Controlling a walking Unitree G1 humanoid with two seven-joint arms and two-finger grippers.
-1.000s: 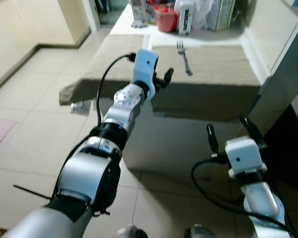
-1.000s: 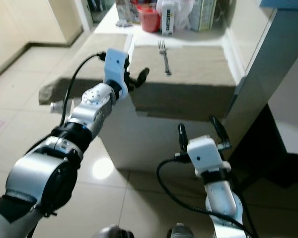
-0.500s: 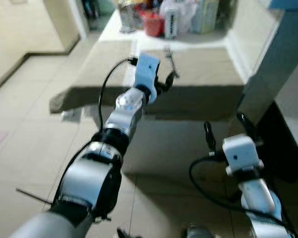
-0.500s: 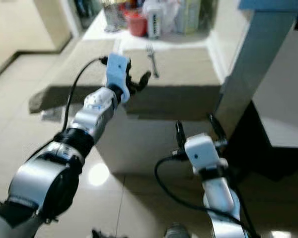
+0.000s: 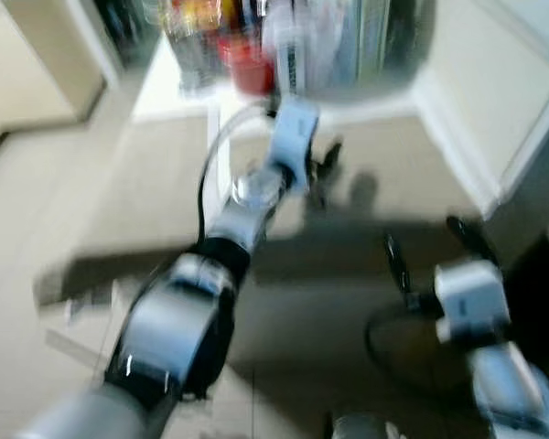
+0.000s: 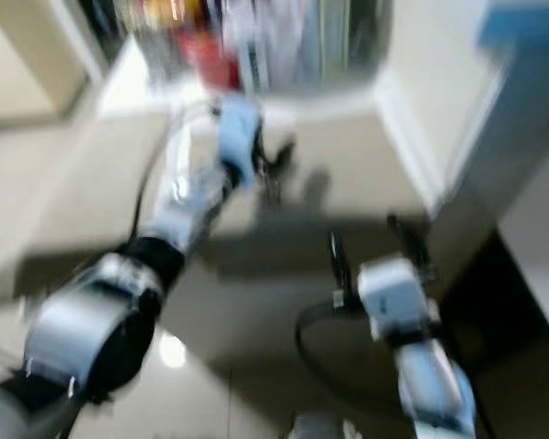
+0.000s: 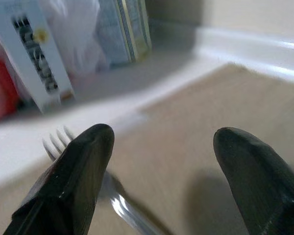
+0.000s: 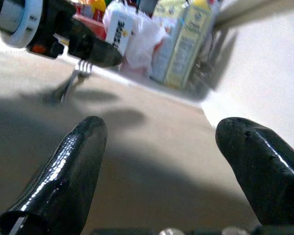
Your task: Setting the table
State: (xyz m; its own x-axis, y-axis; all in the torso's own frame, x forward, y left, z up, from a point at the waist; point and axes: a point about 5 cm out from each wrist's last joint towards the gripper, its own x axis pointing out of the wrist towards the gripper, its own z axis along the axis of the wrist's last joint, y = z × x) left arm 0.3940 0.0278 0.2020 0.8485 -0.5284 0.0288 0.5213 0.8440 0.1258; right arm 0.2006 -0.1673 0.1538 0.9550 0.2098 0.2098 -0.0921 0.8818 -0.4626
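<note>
While both head views are smeared by motion blur, the left arm can be made out stretched forward over the counter (image 5: 412,174), which is covered by a tan cloth (image 7: 196,147). Its left gripper (image 7: 159,161) has its fingers (image 7: 83,166) wide apart, with nothing between them. A silver fork (image 7: 81,164) lies flat on the cloth just under and partly behind one finger, its tines pointing toward the back of the counter; whether the finger touches it cannot be told.

Along the back edge stand a white box (image 7: 32,58) with dark print, a crumpled plastic bag (image 7: 76,39), a red container (image 7: 2,83) and upright cartons (image 7: 125,27), beside a pale wall.

Nearer the robot's body, the right gripper (image 8: 166,161) is held low before the counter's near edge, its fingers (image 8: 68,171) also spread and empty. Its wrist view looks across the cloth toward the fork, the left gripper's dark finger above it, and a yellow-green carton (image 8: 188,41) by the wall.
</note>
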